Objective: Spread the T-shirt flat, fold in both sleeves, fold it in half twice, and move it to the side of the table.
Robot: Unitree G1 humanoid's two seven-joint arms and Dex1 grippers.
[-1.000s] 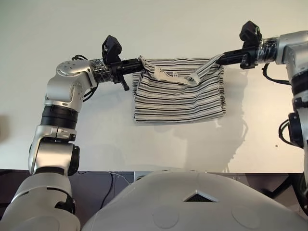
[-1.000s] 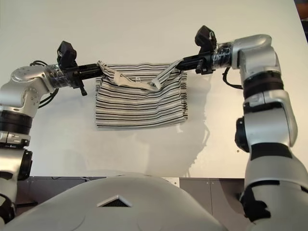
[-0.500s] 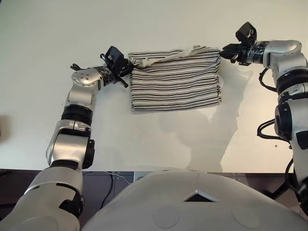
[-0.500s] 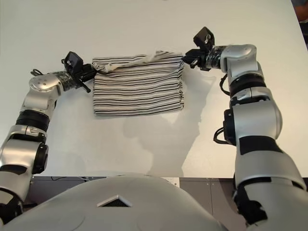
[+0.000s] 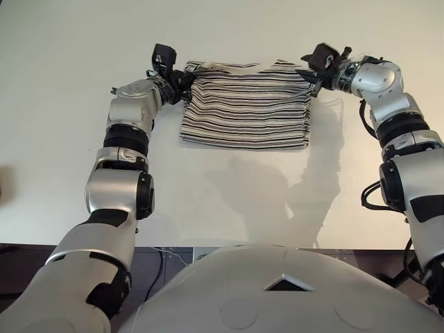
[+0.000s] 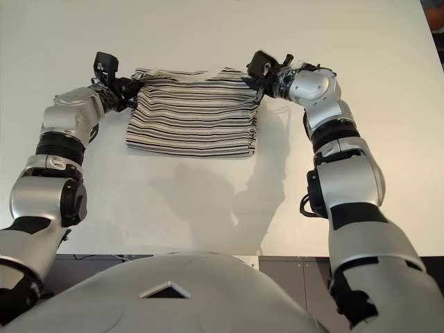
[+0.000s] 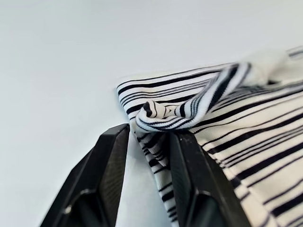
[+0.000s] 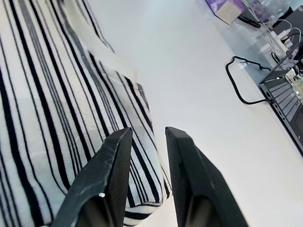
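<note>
T-shirt [image 5: 244, 111]: black-and-cream striped knit, folded to a compact stacked rectangle. It lies flat on the far middle of the bench [image 5: 222, 208]. The near edge is straight with several layers showing, and the right edge is slightly stepped. A plain cream band [image 8: 102, 45] runs along the far edge.

Left far corner: the hem is rolled into a small bunch [image 7: 165, 111] and stands up off the surface.

Left gripper [image 5: 183, 78]: at that corner, low on the bench. The jaws stand partly open with the rolled hem sitting between them. Bare bench shows in the gap, so no firm pinch is evident.

Right gripper [image 5: 310, 75]: at the right far corner. The jaws are a narrow gap apart, straddling the cloth edge, with stripes visible through the gap. They do not appear clamped.

Handling, as a judgement: light, limp and soft, with no stiffness to hold its shape. The layers will likely shear or fan open if lifted by one corner. It is better taken at both far corners through the full stack, or dragged flat, since the bench is smooth, matte and white.

A second fold in half remains; moving it to the side is not yet done.

Beyond: a black cable [image 8: 246, 80] lies on the bench, well apart from the cloth.
</note>
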